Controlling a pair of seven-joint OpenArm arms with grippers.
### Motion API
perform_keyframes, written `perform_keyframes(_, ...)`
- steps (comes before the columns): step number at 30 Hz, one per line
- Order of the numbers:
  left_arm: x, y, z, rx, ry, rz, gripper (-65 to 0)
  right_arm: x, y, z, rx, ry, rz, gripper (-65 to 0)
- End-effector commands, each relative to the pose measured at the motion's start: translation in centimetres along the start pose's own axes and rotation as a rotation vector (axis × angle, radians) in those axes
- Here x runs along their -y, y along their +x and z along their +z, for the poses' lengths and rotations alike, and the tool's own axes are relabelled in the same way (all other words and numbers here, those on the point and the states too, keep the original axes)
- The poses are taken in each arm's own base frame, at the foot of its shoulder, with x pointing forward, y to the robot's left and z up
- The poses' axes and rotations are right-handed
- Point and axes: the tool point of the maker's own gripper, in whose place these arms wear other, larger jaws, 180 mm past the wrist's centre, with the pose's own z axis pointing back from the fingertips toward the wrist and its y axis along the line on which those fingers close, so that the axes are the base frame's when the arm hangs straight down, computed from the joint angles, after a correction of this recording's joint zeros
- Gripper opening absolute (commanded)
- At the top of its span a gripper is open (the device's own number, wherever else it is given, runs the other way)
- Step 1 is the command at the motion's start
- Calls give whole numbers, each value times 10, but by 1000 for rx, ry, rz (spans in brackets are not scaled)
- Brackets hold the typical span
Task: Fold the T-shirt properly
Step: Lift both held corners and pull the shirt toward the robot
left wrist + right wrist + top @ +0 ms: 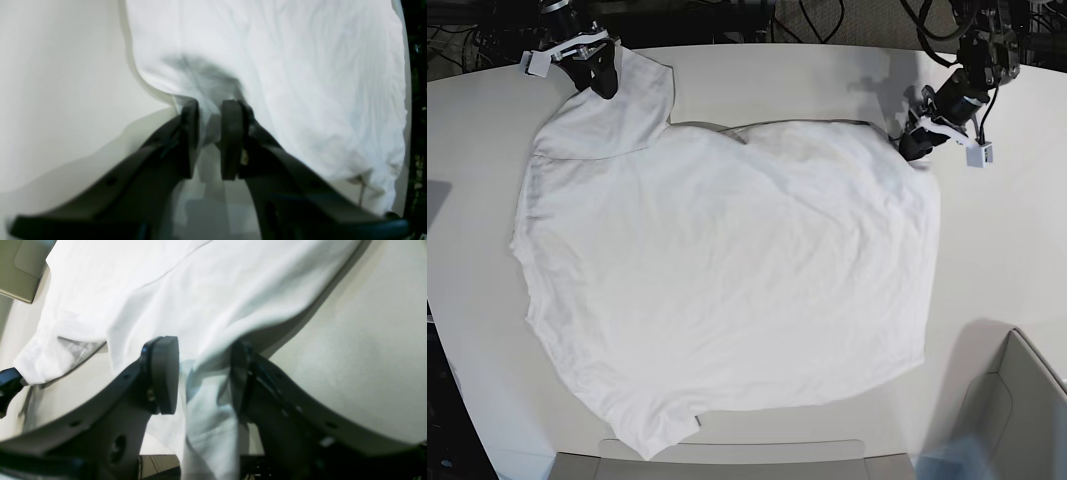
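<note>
Black fingers fill the bottom of both wrist views, with white cloth between them. On my left wrist view, the left claw (210,140) has its pads close together and the edge of the T-shirt (283,66) lying loosely in the narrow gap; the cloth puckers and darkens just ahead of the tips, then spreads away up and to the right over the pale desk (60,100). On the right wrist view, the right claw (205,376) stands wider, but a thick fold of shirt fills the space between the pads and hangs down past them, though I read it as not yet gripping the cloth.

No brand, print or legible writing shows on the shirt or the arms from any view.

From the base view the T-shirt (727,270) lies spread flat across the middle of the desk (1007,250), wrinkled, with one sleeve reaching to the far left corner. The right claw (599,72) sits at that sleeve's tip, touching it. The left claw (917,140) sits at the far right corner of the shirt, at its edge. A grey bin (1017,420) stands at the near right, apart from the shirt.
</note>
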Motion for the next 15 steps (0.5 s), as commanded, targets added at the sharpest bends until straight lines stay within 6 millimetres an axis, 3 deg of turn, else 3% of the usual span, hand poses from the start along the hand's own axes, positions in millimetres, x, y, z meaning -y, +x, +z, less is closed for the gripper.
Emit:
perform_keyframes(1,3,10,-1,17,-16,-9,-514,9,-13,6,-68,-39,11,-397)
perform_keyframes(4,-2,6,-4,-7,-5,5,-514,9,-13,6,-68,-39,11,-397)
perform_keyframes(8,6,-7,-16,-65,-3,-74,-517,9,-13,6,-69,-40,11,-397)
perform_keyframes(11,10,-11,-19,-73,-6,-95,-567,9,-13,6,-69,-39,10,-403)
perform_keyframes(13,10,-10,-19,-72,-5,-95,-650,8,-13,7,-69,-37,11,-463)
perform_keyframes(15,9,-11,-19,-73,-3,-95,-650,10,-11,6,-66,-39,14,-561)
